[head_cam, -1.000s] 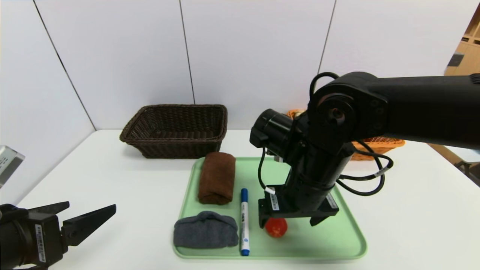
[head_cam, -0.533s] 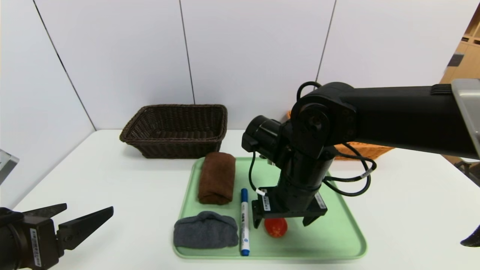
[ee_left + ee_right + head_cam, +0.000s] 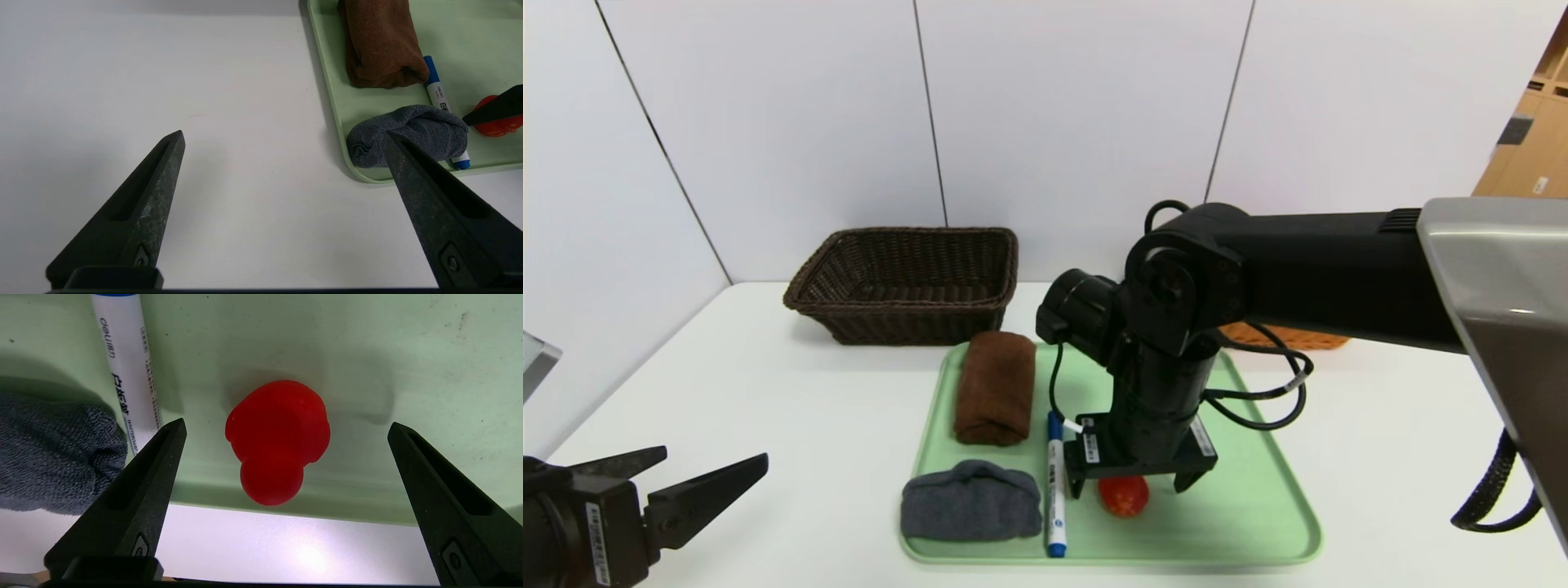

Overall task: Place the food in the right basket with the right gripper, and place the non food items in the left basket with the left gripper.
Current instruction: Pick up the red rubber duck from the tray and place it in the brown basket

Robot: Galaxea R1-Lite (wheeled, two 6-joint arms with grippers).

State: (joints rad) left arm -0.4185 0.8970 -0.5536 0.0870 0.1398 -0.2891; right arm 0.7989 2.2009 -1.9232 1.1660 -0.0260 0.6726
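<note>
**Right gripper poised over the red toy on the tray**

From the head view we see our right gripper (image 3: 1129, 483) pointing down over the small red toy (image 3: 1124, 495) on the pale green plastic tray (image 3: 1258, 523), its jaws apart, one on each side of the toy. The rolled brown towel (image 3: 995, 387), the folded grey cloth (image 3: 971, 501) and the white marker with a blue cap (image 3: 1055, 483) lie on the same tray. The dark brown wicker basket (image 3: 907, 282) stands behind the tray on the white table (image 3: 768, 392); the orange wicker basket (image 3: 1282, 336) is mostly hidden behind our right arm. Our left gripper (image 3: 678, 482) is held up above the table's near left, jaws open.

The left wrist view adds the towel (image 3: 380, 45), cloth (image 3: 408, 132) and marker (image 3: 439, 98) from the side, well apart from those open fingers (image 3: 139, 220).

The right wrist view alone shows the gap: the toy (image 3: 278, 439) lies between the spread fingers (image 3: 139, 486), touching neither, with the marker (image 3: 124, 371) just beside it.
</note>
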